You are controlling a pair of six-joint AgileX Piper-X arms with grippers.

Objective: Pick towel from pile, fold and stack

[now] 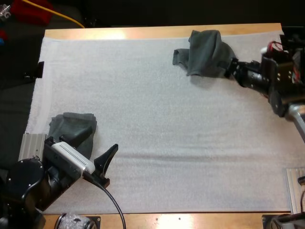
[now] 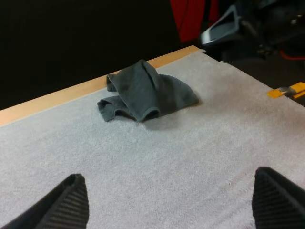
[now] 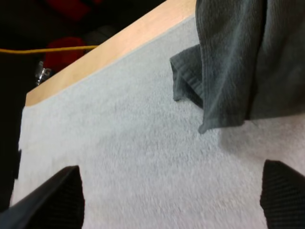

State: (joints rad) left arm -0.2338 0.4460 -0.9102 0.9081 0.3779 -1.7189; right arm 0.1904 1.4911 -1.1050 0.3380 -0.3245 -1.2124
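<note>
A crumpled dark grey-green towel (image 1: 205,52) lies near the mat's far edge, right of centre. My right gripper (image 1: 230,67) is at its right side. Its fingers stand apart in the right wrist view, so the right gripper (image 3: 171,195) is open, with nothing between them and the towel (image 3: 238,67) just ahead. A folded towel (image 1: 71,125) lies at the mat's near left. My left gripper (image 1: 97,143) is open at that towel's right edge, one finger (image 1: 84,134) over it. In the left wrist view the left gripper (image 2: 171,200) faces the crumpled towel (image 2: 145,93) across bare mat.
The white mat (image 1: 157,124) covers most of the wooden table (image 1: 157,32). A yellow cable (image 1: 57,14) and red objects lie beyond the far left edge. Metal brackets (image 1: 31,145) sit at the near corners of the mat.
</note>
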